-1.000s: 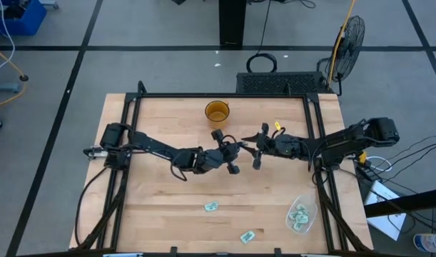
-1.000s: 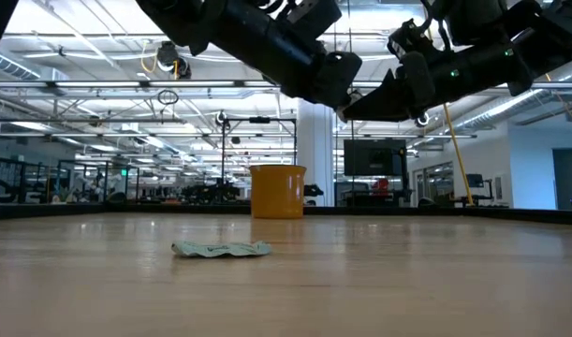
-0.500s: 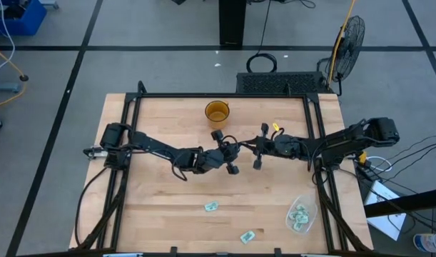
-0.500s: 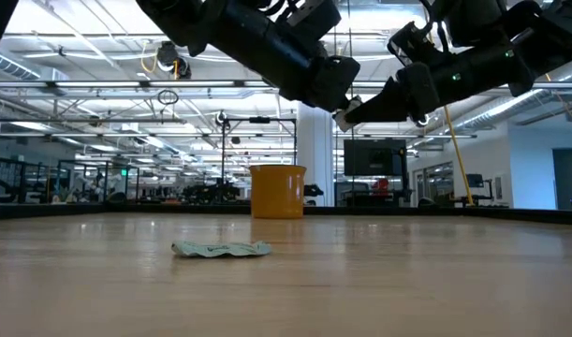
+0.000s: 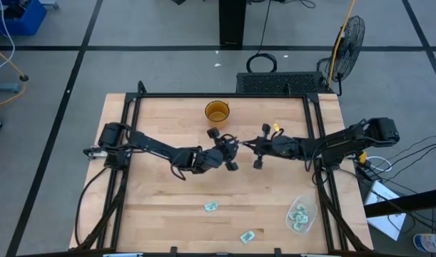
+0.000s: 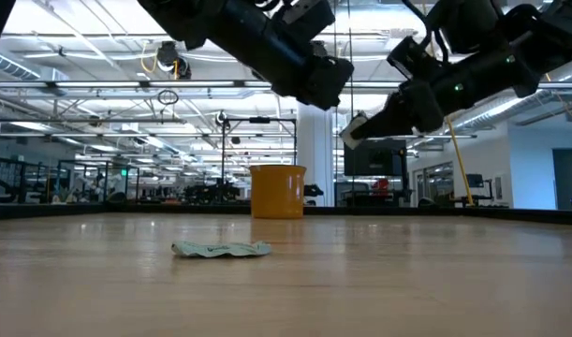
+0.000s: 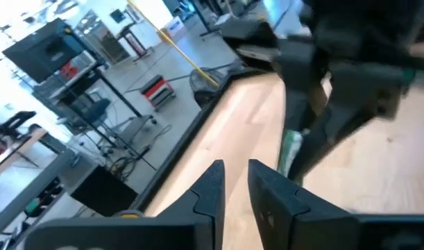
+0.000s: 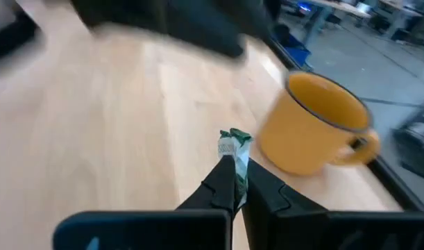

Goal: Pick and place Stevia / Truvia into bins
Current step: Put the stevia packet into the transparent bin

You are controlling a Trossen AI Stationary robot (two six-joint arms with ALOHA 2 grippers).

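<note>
Pinching a green sachet (image 8: 233,147) (near the amber cup (image 8: 314,126)), the right gripper (image 8: 238,182) is clenched; left gripper (image 7: 234,182) slightly parted.

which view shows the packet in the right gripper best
The right wrist view: the sachet stands pinched between the right gripper fingers, in front of the amber cup. The left wrist view shows it blurred, the low view only a pale tip, and the high view does not resolve it.

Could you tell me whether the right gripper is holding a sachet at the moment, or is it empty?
Holding one. In the right wrist view, the right gripper has its fingers closed on a green-and-white sachet, lifted above the table near the amber cup.
</note>
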